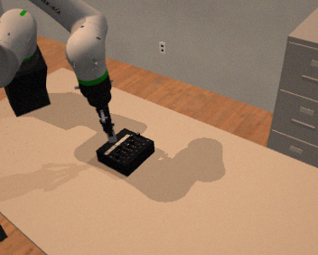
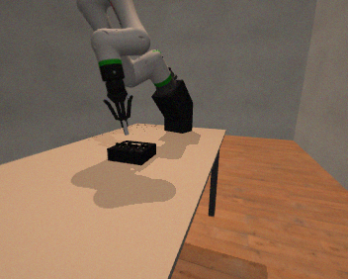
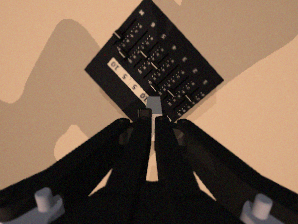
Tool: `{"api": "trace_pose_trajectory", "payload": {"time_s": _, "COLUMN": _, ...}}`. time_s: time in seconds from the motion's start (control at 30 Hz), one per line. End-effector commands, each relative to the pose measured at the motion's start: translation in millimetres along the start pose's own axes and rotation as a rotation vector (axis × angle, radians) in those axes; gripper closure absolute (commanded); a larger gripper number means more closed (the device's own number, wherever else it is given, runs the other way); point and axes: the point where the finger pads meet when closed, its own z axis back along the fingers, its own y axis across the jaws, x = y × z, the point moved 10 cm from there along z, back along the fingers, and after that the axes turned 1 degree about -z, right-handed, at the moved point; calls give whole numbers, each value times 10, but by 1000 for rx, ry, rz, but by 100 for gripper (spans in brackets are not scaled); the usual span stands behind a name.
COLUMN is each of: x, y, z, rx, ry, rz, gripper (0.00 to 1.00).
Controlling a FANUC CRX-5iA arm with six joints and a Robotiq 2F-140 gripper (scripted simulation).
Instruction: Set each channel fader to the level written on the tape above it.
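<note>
The black lighting desk (image 1: 133,158) (image 2: 131,151) (image 3: 197,64) stands flat on the table (image 1: 242,208) (image 2: 47,213). In the wrist view it is turned diagonally, with several faders and a white tape strip (image 3: 127,80) bearing numbers such as 10, 5 and 5. My gripper (image 1: 111,137) (image 2: 126,131) (image 3: 153,106) is shut with a light grey stick between its fingers. Its tips hang tilted just above the desk's tape-side edge, near one end of the tape. I cannot read the fader cap positions against the scales.
The arm's black base (image 1: 27,86) (image 2: 176,106) stands at the table's far end. A grey filing cabinet (image 1: 303,90) stands on the floor beyond the table. The table's edge (image 2: 198,198) drops to a wooden floor.
</note>
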Motion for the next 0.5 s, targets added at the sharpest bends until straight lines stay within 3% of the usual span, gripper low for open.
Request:
{"api": "trace_pose_trajectory", "payload": {"time_s": 0.0, "x": -11, "y": -75, "z": -3, "rx": 63, "ry": -8, "rz": -272, "gripper": 100}}
{"api": "trace_pose_trajectory", "payload": {"time_s": 0.23, "x": -33, "y": -107, "z": -7, "rx": 102, "ry": -10, "rz": -591, "gripper": 100}}
{"api": "trace_pose_trajectory", "payload": {"time_s": 0.3, "x": -33, "y": -107, "z": -7, "rx": 102, "ry": -10, "rz": -591, "gripper": 100}}
{"api": "trace_pose_trajectory", "payload": {"time_s": 0.33, "x": -56, "y": -135, "z": -11, "rx": 138, "ry": -16, "rz": -709, "gripper": 100}}
{"api": "trace_pose_trajectory", "payload": {"time_s": 0.47, "x": -81, "y": -167, "z": -17, "rx": 179, "ry": -23, "rz": -780, "gripper": 100}}
